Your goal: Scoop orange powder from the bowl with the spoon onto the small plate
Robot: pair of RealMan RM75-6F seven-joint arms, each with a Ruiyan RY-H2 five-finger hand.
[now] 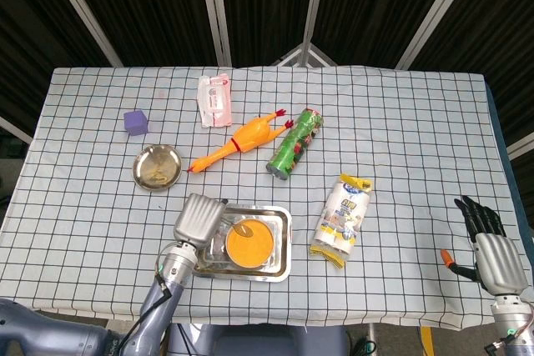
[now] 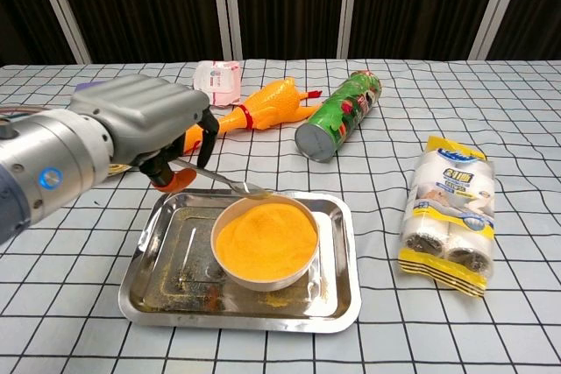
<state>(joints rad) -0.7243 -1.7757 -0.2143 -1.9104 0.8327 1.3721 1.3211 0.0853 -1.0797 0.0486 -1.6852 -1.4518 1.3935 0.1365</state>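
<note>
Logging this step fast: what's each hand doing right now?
Left hand: holding the spoon, its tip at the bowl rim.
Right hand: open, holding nothing, at the table edge.
</note>
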